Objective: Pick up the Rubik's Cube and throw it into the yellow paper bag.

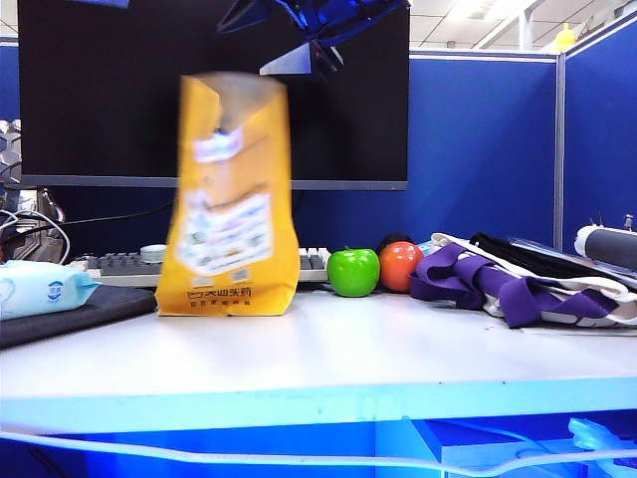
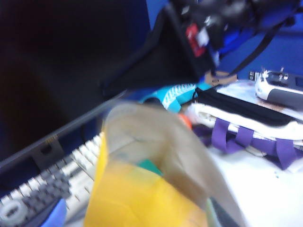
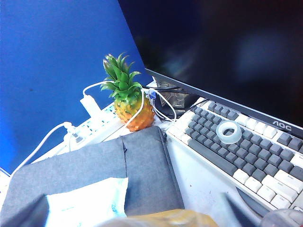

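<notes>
The yellow paper bag (image 1: 231, 229) stands upright on the white table, smeared by motion blur. Its open mouth (image 2: 142, 142) fills the left wrist view, and its rim (image 3: 161, 220) edges the right wrist view. The Rubik's Cube is hidden; a small teal patch (image 2: 150, 166) shows inside the bag mouth, too blurred to identify. My right gripper (image 1: 304, 60) hangs just above the bag's top and appears as a dark blurred shape (image 2: 175, 61) in the left wrist view; nothing shows in it, and its jaws are unclear. My left gripper's jaws show, blurred and apart, at the bottom edge of the left wrist view.
A green apple (image 1: 353, 272), an orange ball (image 1: 400, 266) and a purple-strapped cloth bag (image 1: 508, 284) lie right of the bag. A wipes pack (image 1: 40, 287) lies on a grey mat at left. Behind are a keyboard (image 3: 241, 151) with a tape ring (image 3: 230, 131), a toy pineapple (image 3: 129, 101) and a monitor (image 1: 119, 90).
</notes>
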`<state>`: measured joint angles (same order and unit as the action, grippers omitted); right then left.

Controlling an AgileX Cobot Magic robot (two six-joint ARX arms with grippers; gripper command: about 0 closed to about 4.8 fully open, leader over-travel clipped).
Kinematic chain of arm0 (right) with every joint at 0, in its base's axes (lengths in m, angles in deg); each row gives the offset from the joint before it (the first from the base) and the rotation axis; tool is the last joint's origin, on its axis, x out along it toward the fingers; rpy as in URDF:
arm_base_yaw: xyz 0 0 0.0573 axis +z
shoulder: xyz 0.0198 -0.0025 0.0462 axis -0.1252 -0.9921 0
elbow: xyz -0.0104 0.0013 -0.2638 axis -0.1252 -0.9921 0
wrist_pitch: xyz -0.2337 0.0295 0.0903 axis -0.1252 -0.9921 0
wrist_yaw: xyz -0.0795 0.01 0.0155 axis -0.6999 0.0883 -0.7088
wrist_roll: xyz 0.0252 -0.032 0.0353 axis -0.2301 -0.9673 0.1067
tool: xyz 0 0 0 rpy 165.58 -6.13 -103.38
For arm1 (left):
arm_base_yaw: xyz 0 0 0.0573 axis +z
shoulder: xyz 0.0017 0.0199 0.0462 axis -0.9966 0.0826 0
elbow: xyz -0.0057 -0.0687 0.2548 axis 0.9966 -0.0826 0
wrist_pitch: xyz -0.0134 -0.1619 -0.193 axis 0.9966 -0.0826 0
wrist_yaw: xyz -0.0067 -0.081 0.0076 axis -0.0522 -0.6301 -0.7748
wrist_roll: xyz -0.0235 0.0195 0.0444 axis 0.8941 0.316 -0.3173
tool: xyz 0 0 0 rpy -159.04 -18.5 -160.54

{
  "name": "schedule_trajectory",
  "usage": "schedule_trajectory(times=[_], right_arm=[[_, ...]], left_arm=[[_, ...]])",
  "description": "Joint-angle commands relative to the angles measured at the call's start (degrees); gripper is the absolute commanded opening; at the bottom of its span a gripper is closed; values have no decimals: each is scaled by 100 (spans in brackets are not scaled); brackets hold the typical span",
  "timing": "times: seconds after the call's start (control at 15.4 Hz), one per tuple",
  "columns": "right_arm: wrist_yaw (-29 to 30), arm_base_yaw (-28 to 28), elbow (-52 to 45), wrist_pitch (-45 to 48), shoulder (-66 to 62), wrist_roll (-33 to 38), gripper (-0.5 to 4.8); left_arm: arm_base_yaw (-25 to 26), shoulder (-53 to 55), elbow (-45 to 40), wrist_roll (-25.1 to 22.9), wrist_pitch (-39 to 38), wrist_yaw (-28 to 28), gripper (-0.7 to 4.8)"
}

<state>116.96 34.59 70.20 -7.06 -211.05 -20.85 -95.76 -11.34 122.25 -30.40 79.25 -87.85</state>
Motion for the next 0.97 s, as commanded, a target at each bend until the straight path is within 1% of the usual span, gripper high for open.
schedule_trajectory(times=[0.06,0.13,0.19,0.26,0.32,0.39,0.45,0.52,0.58,0.65,0.71,0.84,0.91,0.97], right_arm=[[4,7,155,-2,76,146,479],[2,-4,319,-151,76,144,479],[0,-13,516,-348,76,138,455],[4,-39,713,-584,79,103,398],[4,-83,960,-863,79,55,361],[7,-92,1172,-1169,98,-149,237],[-164,-199,1445,-1845,267,-822,2],[-859,-223,1545,-2385,538,-1309,-7],[-1491,-221,1541,-2730,868,-1751,-7],[-1703,-221,1539,-2859,1174,-1878,-7],[-1663,-221,1539,-2719,1591,-1899,-7],[-1672,-219,1539,-2479,2288,-2026,-7],[-1679,-219,1539,-2651,2669,-2050,-7],[-1834,-219,1539,-3040,2988,-2277,-7]], left_arm=[[4,72,17,52,138,-66,393],[4,72,17,59,131,-83,393],[4,70,17,129,129,-83,393],[4,70,17,179,107,-155,388],[4,63,17,177,50,-247,357],[4,17,20,155,0,-289,330],[4,-164,33,109,-33,-269,284],[15,-396,42,90,-26,-111,220],[59,-643,42,9,-57,289,160],[144,-861,42,-9,-144,505,114],[295,-1172,42,-15,-330,525,82],[813,-1786,42,-37,-673,420,82],[1043,-2120,42,-11,-807,229,81],[1193,-2444,42,44,-855,203,80]])
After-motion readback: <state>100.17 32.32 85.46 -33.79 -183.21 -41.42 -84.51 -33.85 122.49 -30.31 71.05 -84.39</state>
